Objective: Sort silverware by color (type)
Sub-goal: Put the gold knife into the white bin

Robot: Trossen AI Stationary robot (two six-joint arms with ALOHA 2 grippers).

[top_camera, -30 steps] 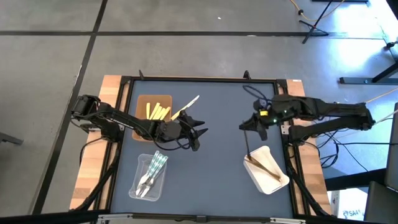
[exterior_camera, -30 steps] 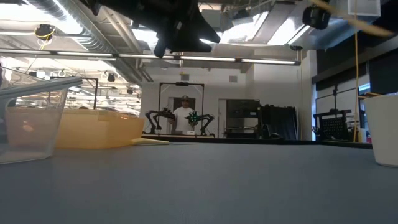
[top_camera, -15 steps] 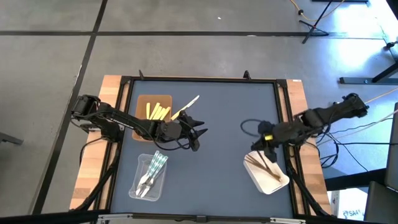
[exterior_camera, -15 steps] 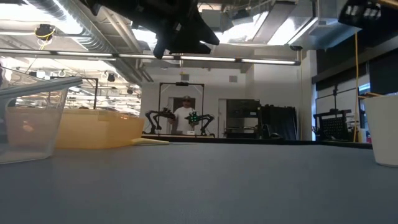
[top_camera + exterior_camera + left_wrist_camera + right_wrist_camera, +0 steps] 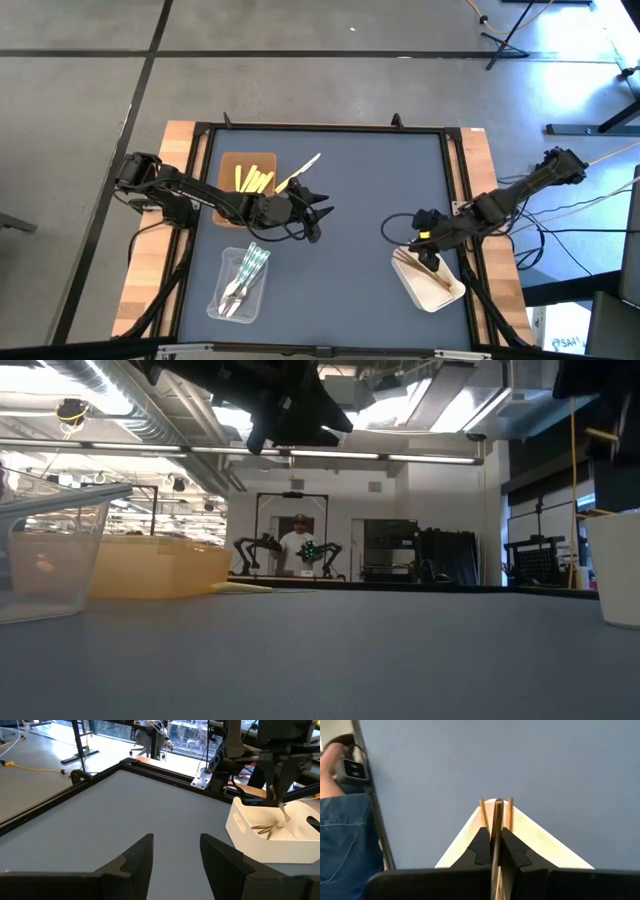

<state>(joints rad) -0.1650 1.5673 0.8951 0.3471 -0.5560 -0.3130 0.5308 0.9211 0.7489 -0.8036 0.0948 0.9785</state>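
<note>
The right end effector (image 5: pixel 428 256), clamped on a wooden utensil (image 5: pixel 497 835), has swung down over the white tray (image 5: pixel 443 290); the left end effector (image 5: pixel 318 208) stays apart, unmoved.

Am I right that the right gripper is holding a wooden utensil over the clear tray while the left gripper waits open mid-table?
Not quite: the right gripper holds the wooden utensil over the white tray, not the clear one, as the high view shows. The left gripper does wait mid-table, jaws open.
</note>
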